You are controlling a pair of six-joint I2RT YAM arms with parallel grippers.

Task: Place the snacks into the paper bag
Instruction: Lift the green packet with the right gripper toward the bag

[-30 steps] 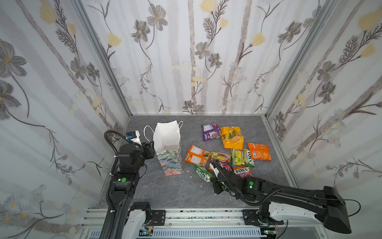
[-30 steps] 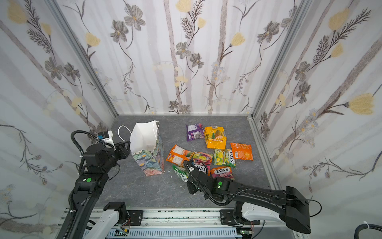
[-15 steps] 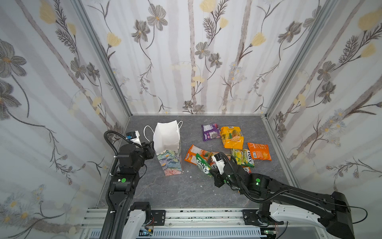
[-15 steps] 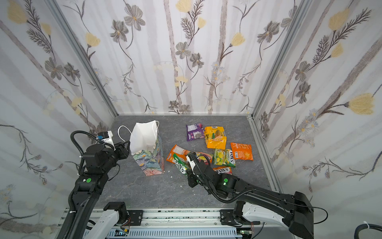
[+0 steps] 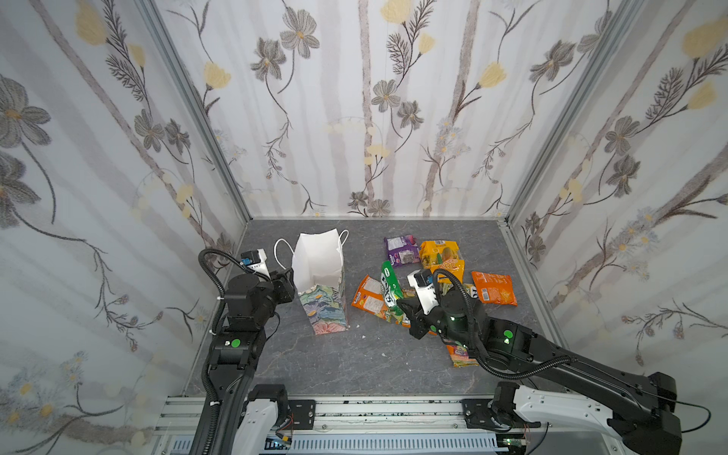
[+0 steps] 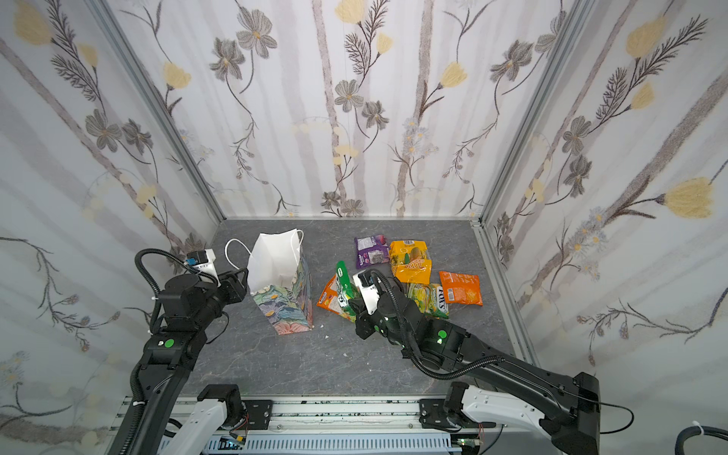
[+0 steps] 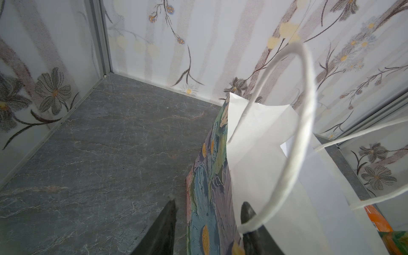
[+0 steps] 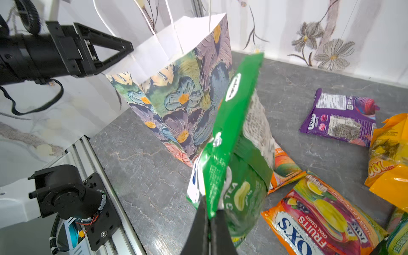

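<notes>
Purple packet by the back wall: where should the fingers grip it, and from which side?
Probably the edge facing the paper bag, coming from above: the purple packet lies flat, with bare table on that side, while the yellow packet crowds its opposite edge.

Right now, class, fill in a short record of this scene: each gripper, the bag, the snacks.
Left gripper: part open on the paper bag, at its upper edge; bag upright
Right gripper: shut on green packet, held clear of the table
Bag contents: no packet visible inside
Other snacks: loose on the table, right of the bag
</notes>
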